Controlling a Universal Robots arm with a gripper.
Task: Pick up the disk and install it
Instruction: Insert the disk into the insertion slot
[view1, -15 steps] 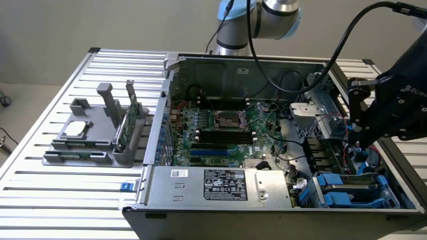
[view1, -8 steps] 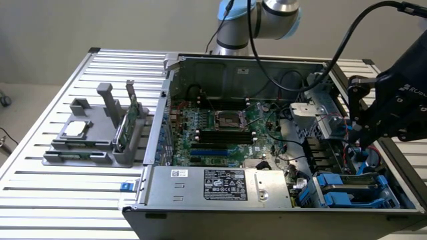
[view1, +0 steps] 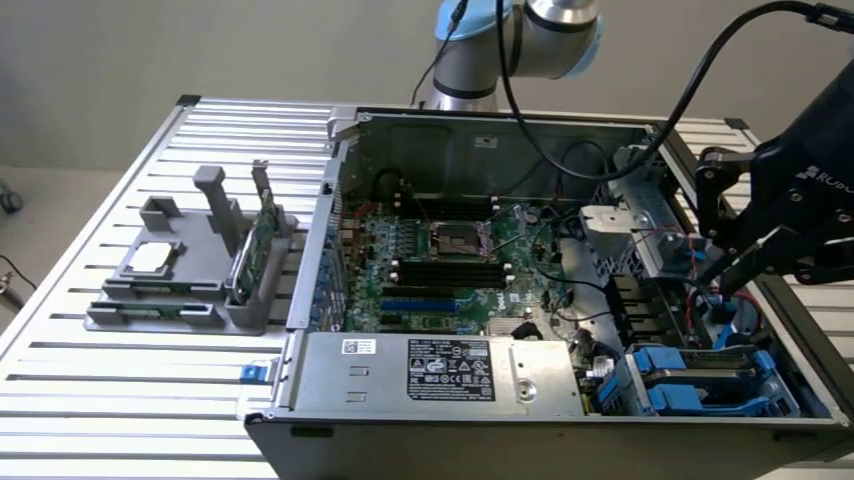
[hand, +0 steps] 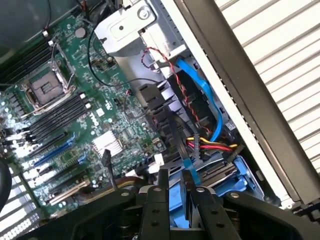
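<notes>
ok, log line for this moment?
gripper: part open, empty | position: over drive bay | case: open

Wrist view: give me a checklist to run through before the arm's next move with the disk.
1. Grip: not ok. The gripper is part open with nothing between its fingers.
2. Position: ok. The gripper hangs over the drive bay at the case corner on the exterior view's right.
3. Cables: not ok. The red, yellow and black wires and the blue cable lie close beside the fingers.
4. Free slot: cannot tell. A blue-framed carrier already sits in the bay, and the space under the gripper is hidden.
5. Disk squareness to the bay: cannot tell. The fingers hold no disk yet.
</notes>
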